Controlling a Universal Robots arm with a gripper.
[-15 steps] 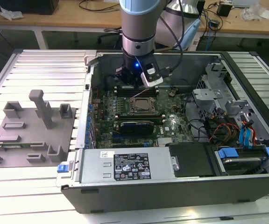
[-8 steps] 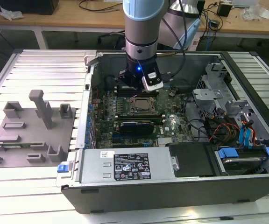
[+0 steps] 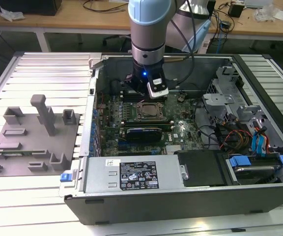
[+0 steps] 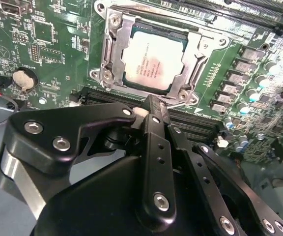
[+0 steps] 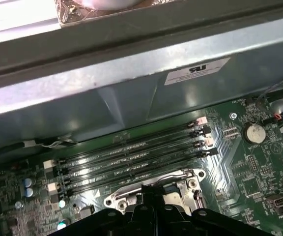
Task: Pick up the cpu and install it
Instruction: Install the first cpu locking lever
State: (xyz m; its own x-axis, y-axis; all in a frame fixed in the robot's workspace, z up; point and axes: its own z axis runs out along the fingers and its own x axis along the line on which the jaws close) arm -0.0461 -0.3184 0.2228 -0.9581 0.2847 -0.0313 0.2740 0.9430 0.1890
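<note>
One cpu (image 4: 154,59) lay seated flat inside the motherboard socket (image 4: 149,51), its frame open around it. Just beside it, the gripper (image 4: 154,105) hovered with fingers drawn together on nothing, apparently free of the chip.

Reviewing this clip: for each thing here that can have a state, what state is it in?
cpu: seated flat in the socket.
socket: frame open, chip uncovered.
gripper: shut, empty, above the socket's edge.
computer case: side open, motherboard exposed.
grey tray: no chip on it.
</note>
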